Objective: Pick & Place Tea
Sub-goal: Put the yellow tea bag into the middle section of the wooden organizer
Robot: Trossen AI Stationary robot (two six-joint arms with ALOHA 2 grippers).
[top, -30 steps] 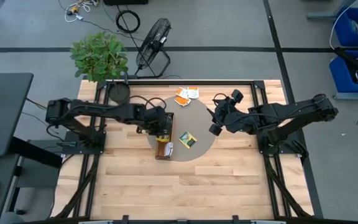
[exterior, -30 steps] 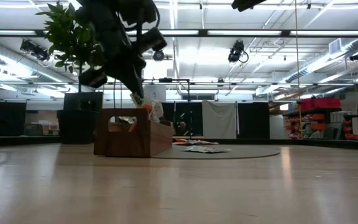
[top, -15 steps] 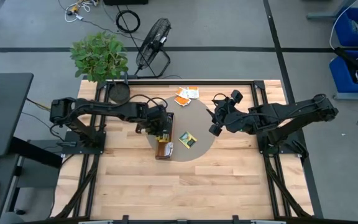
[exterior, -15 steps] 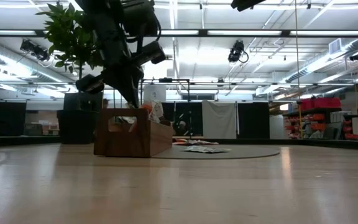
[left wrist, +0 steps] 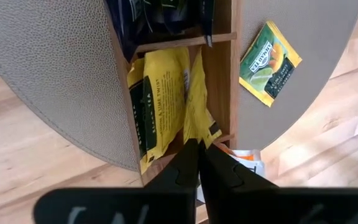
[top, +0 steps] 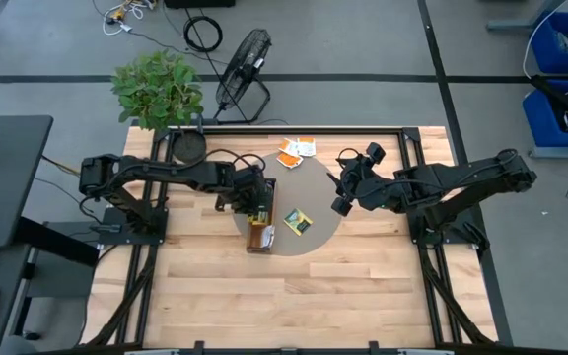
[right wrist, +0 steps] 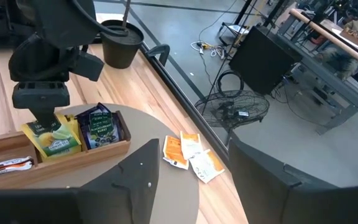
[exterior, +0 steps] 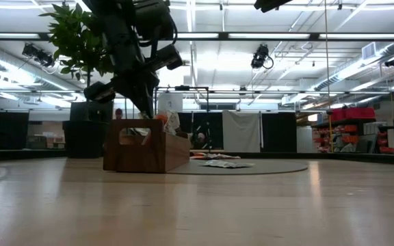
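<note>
Fingers of the left gripper [left wrist: 197, 146] are pressed together w/ nothing big between them, right above the middle slot of the wooden tray [left wrist: 222, 93]. They sit just over the top edge of a thin yellow sachet [left wrist: 197, 99] that stands on its edge in that slot; can't tell if the tips pinch it or only touch it. A wider yellow sachet [left wrist: 160, 87] leans beside it. Dark blue sachets [left wrist: 160, 12] fill the next slot, and an orange-and-white one [left wrist: 247, 162] pokes out at the tray's other end.

Next sachet for the right arm is prob. the green-yellow sachet [left wrist: 269, 59], lying flat on the grey round mat [left wrist: 55, 74], just beside the tray, off to one side of the pincer. It lies slanted, corner toward the tray. In the high view the left gripper [top: 256, 202] is over the tray [top: 260, 225] and this sachet [top: 297, 222] is between the two arms, but nearer the left one.

Right gripper [right wrist: 194, 168] hangs high over the mat's far side w/ its fingers wide apart, holding nothing. A small heap of orange-and-white sachets [right wrist: 191, 155] lies at the mat's back edge, below it; in the high view the heap [top: 296, 149] is well apart from the tray.

Hard to see: the low view shows the tray [exterior: 146, 145] side-on, so its slots are hidden. The heap overlaps, so no clear count.
</note>
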